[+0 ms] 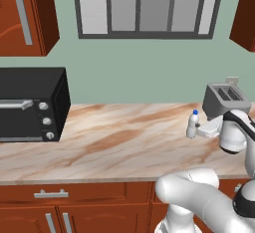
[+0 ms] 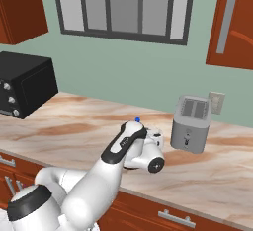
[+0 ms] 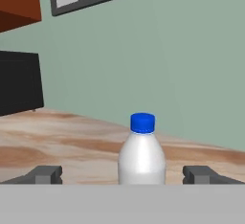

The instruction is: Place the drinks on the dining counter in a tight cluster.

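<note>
A beige-and-brown marbled worktop point(image 1: 114, 142) runs beneath a pale green wall and a grey-framed window point(image 1: 147, 8), with red-brown cabinets point(image 1: 25, 15) above and drawers below. The robot's pincer point(image 3: 122, 175) is released, its two dark fingertips point(image 3: 45, 174) spread wide and level with the worktop, one on each side of a small white bottle with a blue cap point(image 3: 141, 153). The bottle point(image 1: 192, 125) stands upright just ahead of the pincer, between the tips and clear of both. A silver toaster point(image 2: 190, 124) sits near the pincer on its right, close to the wall and a wall socket point(image 2: 216, 102). A black oven point(image 1: 31, 105) stands well apart to the pincer's left. Nothing lies between the open tips and the bottle
</note>
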{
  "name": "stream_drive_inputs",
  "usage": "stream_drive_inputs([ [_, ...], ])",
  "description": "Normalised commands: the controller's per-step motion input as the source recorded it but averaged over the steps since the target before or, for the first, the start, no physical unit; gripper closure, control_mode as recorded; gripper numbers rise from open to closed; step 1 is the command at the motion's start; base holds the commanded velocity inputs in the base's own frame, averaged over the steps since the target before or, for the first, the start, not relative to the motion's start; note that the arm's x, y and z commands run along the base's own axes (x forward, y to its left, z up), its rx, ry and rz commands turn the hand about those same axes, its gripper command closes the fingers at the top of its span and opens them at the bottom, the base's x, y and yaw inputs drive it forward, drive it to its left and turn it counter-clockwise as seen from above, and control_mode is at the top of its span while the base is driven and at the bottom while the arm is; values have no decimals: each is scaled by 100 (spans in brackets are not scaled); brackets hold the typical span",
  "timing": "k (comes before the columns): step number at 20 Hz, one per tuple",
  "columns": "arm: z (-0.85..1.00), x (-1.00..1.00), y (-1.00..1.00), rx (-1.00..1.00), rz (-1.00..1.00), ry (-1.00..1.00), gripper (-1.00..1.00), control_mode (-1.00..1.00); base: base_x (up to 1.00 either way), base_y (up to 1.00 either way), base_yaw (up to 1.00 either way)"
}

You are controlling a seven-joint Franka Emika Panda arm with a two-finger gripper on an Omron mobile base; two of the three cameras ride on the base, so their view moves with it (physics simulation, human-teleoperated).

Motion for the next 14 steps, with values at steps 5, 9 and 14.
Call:
stream_drive_inputs([
  [5, -12, 6, 0, 0, 0, 0, -100, -100, 0, 0, 0],
  [9, -9, 10, 0, 0, 0, 0, -100, -100, 0, 0, 0],
  [14, -10, 8, 0, 0, 0, 0, -100, -100, 0, 0, 0],
])
